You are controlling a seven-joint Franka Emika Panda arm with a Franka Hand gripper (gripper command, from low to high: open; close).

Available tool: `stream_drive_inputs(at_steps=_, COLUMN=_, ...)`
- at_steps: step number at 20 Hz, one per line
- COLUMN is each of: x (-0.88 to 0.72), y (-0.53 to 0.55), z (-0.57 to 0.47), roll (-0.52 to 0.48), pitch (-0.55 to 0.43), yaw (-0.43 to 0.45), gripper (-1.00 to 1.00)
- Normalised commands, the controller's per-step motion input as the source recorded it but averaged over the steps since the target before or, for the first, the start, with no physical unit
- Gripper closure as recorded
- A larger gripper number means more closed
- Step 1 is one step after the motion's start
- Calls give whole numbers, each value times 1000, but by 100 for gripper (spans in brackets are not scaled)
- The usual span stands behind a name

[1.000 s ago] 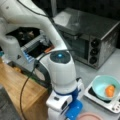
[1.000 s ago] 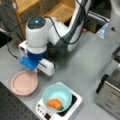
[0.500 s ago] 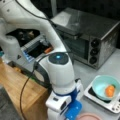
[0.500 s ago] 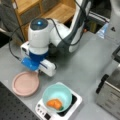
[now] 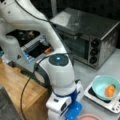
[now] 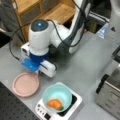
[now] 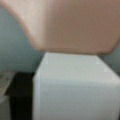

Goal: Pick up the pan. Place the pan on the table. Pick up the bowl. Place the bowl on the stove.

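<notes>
A large steel toaster oven (image 5: 87,37) stands at the counter's far side in a front view, and a light wooden box-like unit (image 5: 17,87) fills that view's left. The bulky white arm (image 6: 55,35) and its black cable (image 6: 15,50) crowd the middle of the grey counter (image 6: 85,67).

The pink pan (image 6: 25,84) lies flat on the counter near its front-left edge in a front view, just beside the stove (image 6: 75,105). The teal bowl (image 6: 57,96) already sits on the stove's black top, with a small orange item (image 6: 54,103) inside it.

The gripper (image 6: 37,71) hangs low at the pan's far rim, its blue-and-white body directly above the pan's edge. In the wrist view the pan (image 7: 70,25) fills the upper part and the gripper's own white finger fills the lower part, very close to the camera. The jaws are pinching the pan.
</notes>
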Motion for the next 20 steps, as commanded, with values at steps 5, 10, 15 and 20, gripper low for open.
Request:
stream_drive_inputs(at_steps=5, x=-82, y=-2, z=-94, roll=-88, pitch=-132, yaw=-34, gripper=-100)
stream_drive_inputs(at_steps=10, x=-88, y=15, z=-78, roll=-90, pitch=-126, yaw=-32, gripper=-100)
stream_drive_inputs(at_steps=15, x=-84, y=28, z=-69, roll=-91, pitch=-122, yaw=-35, gripper=-100)
stream_drive_inputs(at_steps=20, x=-58, y=39, z=-61, roll=-92, pitch=-120, yaw=-39, gripper=-100)
